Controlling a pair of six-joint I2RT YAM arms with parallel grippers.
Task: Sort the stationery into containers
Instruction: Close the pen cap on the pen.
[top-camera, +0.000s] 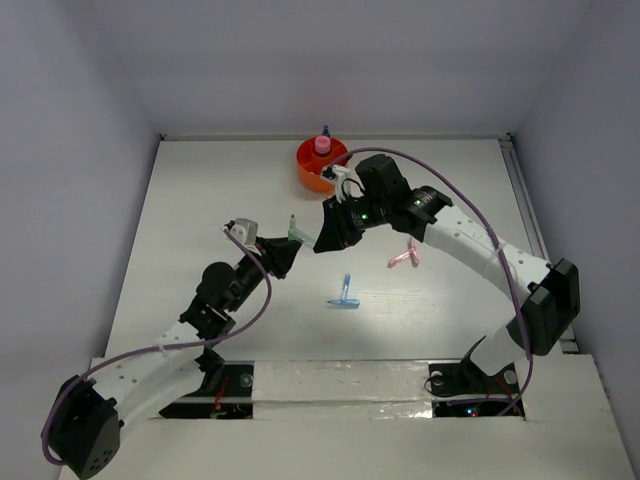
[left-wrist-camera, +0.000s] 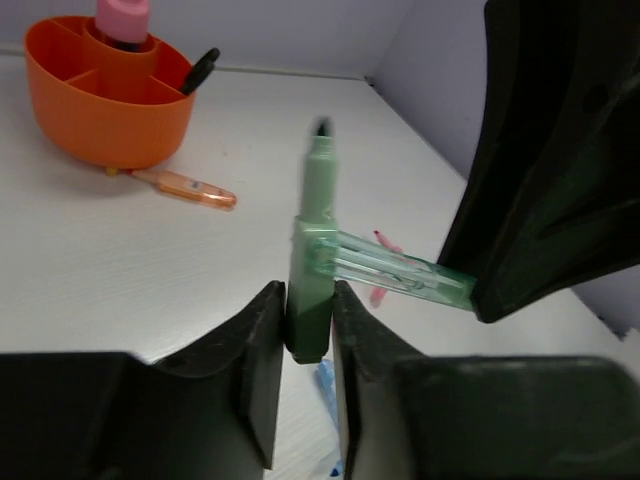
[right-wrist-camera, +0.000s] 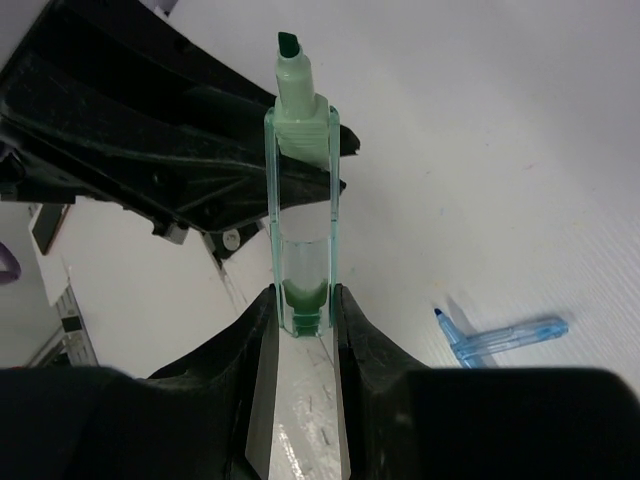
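Both hands are closed on the green piece (left-wrist-camera: 318, 250). Your left hand (left-wrist-camera: 308, 312) pinches its dark lower end and your right hand (right-wrist-camera: 303, 310) pinches the clear arm. The piece hangs above the surface (top-camera: 200, 190), well apart from the orange tub (left-wrist-camera: 110, 120). This looks like a handover, so open only one hand, slowly and without pulling sideways, because I think the piece can twist at its joint.

The left gripper (top-camera: 282, 252) and right gripper (top-camera: 322, 238) meet at the green piece (top-camera: 296, 233); the light-blue T-shaped piece (top-camera: 344, 297) and pink piece (top-camera: 404, 258) lie on the table (top-camera: 200, 200).
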